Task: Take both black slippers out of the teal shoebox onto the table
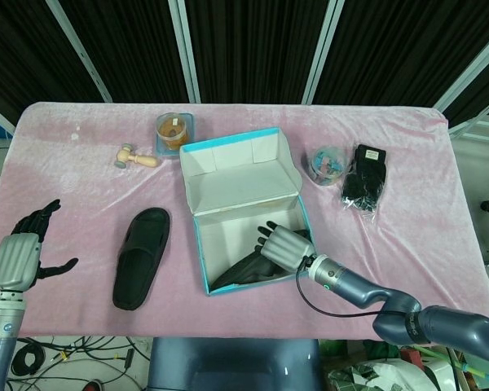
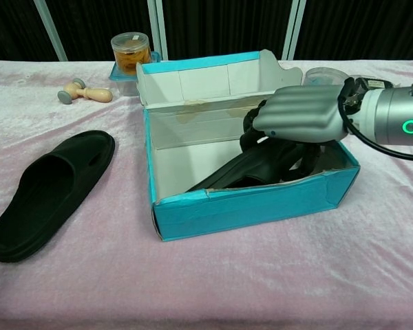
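Observation:
The teal shoebox [image 1: 200, 244] [image 2: 255, 206] lies open in the middle of the pink table. One black slipper [image 1: 243, 274] [image 2: 237, 173] leans on its edge inside, against the box's right wall. My right hand [image 1: 287, 244] [image 2: 299, 120] is down in the box, resting on that slipper. Its fingers [image 2: 251, 132] lie on the far side and its thumb hangs on the near side; a firm grip is not visible. The other black slipper [image 1: 143, 257] [image 2: 48, 192] lies sole down on the table left of the box. My left hand [image 1: 20, 252] hovers open at the table's front left corner.
At the back left stand a jar with orange contents [image 1: 174, 130] [image 2: 131, 51] and a small wooden mallet [image 1: 137, 156] [image 2: 86, 91]. A round plastic container [image 1: 326, 161] and a packet of black gloves [image 1: 364, 186] lie right of the box.

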Tool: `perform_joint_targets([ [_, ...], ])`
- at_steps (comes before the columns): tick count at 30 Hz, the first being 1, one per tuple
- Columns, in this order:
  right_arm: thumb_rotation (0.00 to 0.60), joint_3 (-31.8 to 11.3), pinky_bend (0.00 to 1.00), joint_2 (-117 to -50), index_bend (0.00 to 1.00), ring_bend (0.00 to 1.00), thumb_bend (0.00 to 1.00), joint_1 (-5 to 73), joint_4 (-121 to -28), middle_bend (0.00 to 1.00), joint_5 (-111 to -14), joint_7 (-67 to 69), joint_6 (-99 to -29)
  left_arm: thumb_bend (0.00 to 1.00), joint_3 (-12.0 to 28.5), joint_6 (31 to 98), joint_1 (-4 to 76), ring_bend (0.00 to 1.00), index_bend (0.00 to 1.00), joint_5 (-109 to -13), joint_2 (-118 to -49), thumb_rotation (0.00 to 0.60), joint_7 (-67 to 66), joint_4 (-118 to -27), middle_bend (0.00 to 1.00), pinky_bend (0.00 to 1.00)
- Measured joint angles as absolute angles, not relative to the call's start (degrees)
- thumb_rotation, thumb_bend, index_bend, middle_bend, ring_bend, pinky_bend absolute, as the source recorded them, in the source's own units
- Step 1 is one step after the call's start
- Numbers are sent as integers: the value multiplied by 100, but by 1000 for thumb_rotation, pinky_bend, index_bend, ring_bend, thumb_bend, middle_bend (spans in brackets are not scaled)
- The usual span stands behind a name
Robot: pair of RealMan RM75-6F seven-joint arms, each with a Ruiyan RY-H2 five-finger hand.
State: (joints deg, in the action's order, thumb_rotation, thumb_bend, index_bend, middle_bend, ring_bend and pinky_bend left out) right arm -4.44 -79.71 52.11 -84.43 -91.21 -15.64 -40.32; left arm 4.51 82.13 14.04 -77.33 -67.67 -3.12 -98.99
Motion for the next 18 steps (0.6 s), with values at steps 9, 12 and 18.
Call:
perform_joint_targets([
  [9, 600, -414, 272, -7868, 701, 290, 331, 5148, -8450, 525, -9480, -654, -4834, 0, 477, 8149, 1349, 121, 9, -7763, -6818, 600, -164, -9786, 146, 195],
  [12, 600, -412, 272, -7758, 702, 291, 331, 5086, -8510, 525, -9581, -325, -5141, 0, 482, 8112, 1349, 122, 9, -7771, -6823, 600, -174, -9787, 146, 195],
  [18, 600, -430, 272, -7513, 702, 291, 327, 4885, -8673, 523, -9719, 331, -5836, 0, 518, 8073, 1356, 121, 10, -7768, -6811, 600, -243, -9838, 147, 195],
])
